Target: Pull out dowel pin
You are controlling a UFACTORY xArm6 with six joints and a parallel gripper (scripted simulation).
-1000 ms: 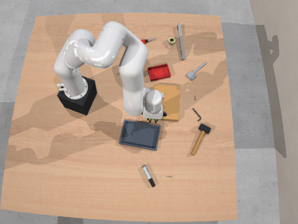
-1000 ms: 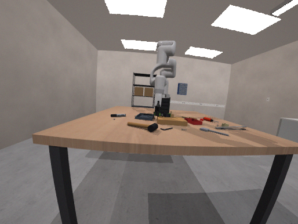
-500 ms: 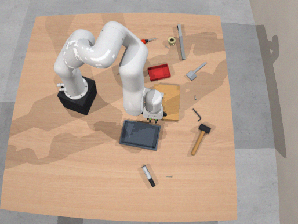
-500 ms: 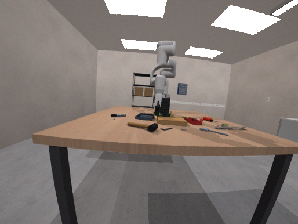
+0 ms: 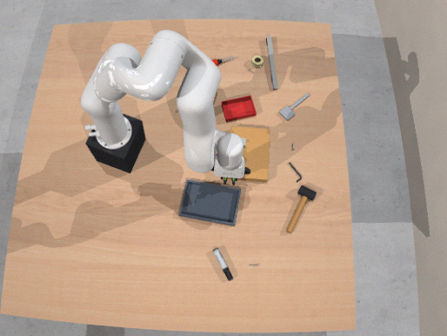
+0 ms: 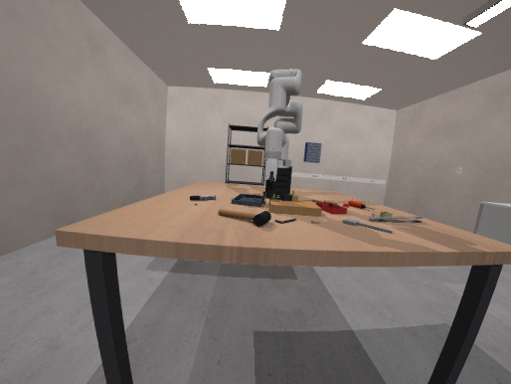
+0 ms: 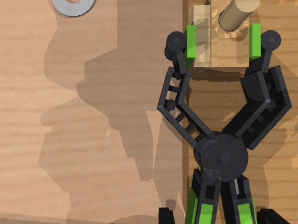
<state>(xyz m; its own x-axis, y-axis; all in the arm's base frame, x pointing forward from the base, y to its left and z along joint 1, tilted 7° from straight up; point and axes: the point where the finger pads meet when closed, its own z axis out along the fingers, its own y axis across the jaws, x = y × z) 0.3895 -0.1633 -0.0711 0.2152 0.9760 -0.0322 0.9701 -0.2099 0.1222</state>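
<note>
In the wrist view the small wooden block (image 7: 225, 52) lies on the bench board (image 7: 280, 100) (image 5: 257, 150) (image 6: 297, 208) with the dowel pin (image 7: 239, 12) standing in its hole. A paler wooden strip (image 7: 201, 27) lies against the block's left side. I cannot tell whether it is the stop or a loose piece. My gripper (image 7: 223, 40) (image 5: 229, 180) is low over the board, half open, the spring clamp's green pads on either side of the block and strip. The spring clamp is in view. In the top and exterior views the wrist hides the block.
A steel washer (image 7: 74, 5) lies on the table left of the board. A grey tray (image 5: 183, 208) sits just in front of the gripper and a red tray (image 5: 226, 105) behind the board. A hammer (image 5: 299, 210), hex key (image 5: 296, 171), scraper (image 5: 292, 109) and marker (image 5: 223, 264) lie around.
</note>
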